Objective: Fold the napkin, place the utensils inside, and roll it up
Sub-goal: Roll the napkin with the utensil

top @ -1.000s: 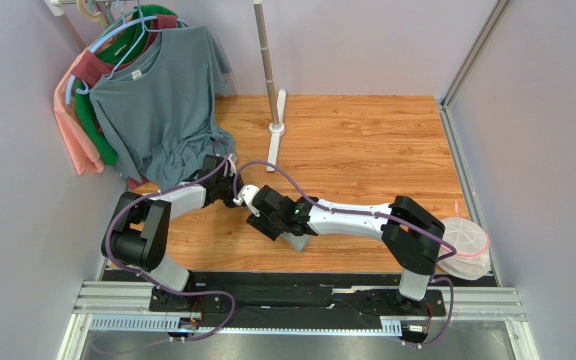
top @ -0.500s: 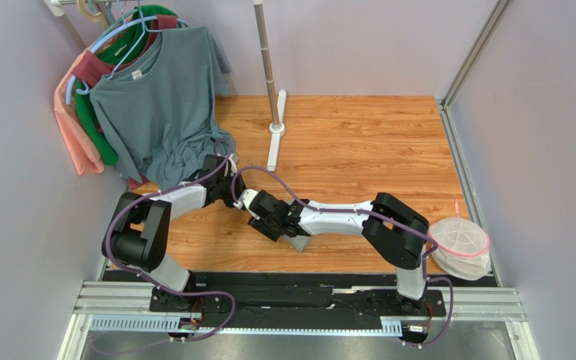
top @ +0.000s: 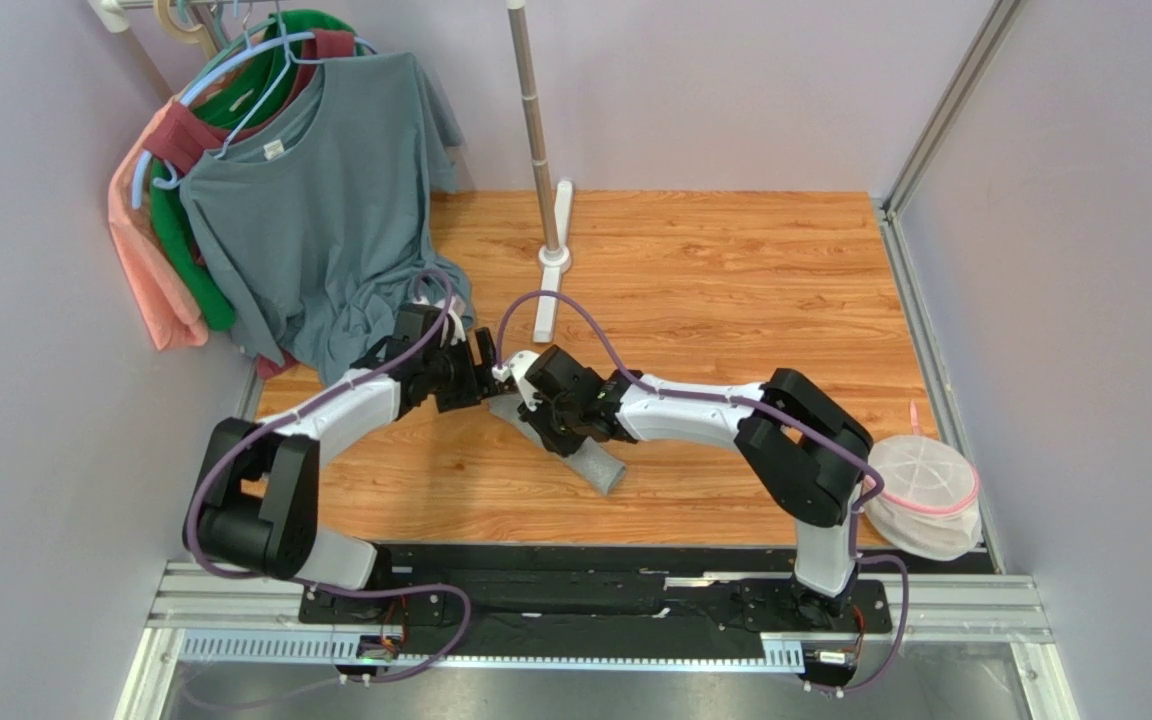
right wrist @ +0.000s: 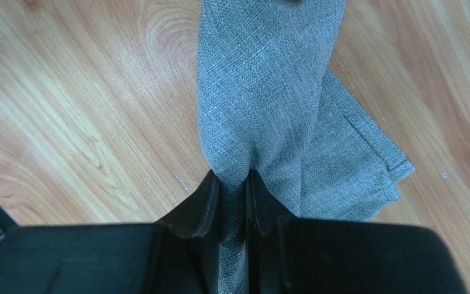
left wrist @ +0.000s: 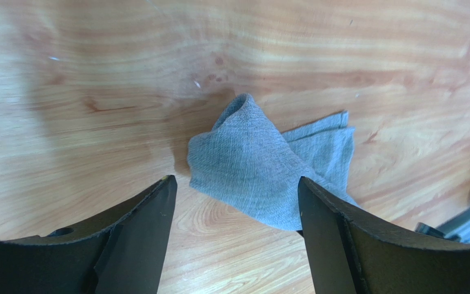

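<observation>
Your right gripper (right wrist: pixel 232 191) is pinched tight on the napkin (right wrist: pixel 262 92). It is coarse-woven grey cloth, bunched into a strip on the wood-grain table (top: pixel 717 270), its long axis far-left to near-right. Left gripper (left wrist: pixel 236 184) gapes wide, empty.

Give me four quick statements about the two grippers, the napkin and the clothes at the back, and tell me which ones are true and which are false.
1. The right gripper is shut on the napkin. True.
2. The left gripper is clamped on the napkin too. False: it stands wide open, gripping nothing.
3. The napkin lies spread out flat. False: it is bunched into folds.
4. A blue-grey T-shirt hangs at the far left. True.
</observation>
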Controlling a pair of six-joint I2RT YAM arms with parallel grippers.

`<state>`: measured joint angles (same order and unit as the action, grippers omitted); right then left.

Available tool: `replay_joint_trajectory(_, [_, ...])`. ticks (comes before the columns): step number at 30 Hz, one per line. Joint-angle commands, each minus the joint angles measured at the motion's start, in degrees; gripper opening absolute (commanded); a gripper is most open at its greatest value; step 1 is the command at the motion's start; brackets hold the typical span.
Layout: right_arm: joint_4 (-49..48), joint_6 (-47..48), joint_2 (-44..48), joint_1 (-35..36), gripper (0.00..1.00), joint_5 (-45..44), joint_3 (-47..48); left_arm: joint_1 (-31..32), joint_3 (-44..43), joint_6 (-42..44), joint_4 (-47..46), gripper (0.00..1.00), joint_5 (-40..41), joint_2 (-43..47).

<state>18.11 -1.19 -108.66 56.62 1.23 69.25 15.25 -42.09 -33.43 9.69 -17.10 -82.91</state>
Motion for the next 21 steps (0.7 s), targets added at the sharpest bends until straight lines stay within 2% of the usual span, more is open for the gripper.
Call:
replay_joint_trajectory(1, [7.38,-2.59,-0.59,-1.86,0.04,11.58,-2.19,-0.13,-1.60,0.82,3.22,0.81,6.64,4.86])
replay_joint_trajectory(10, [7.73,-4.96,-2.34,-5.82,0.03,24.94,0.79,-0.13,3.40,-1.37,-1.07,0.81,1.64,6.01])
replay_joint_trajectory(21, [3.60,-8.30,-6.56,-10.21,0.02,34.79,2.20,-0.13,7.98,-3.66,-6.61,0.79,-2.85,5.75])
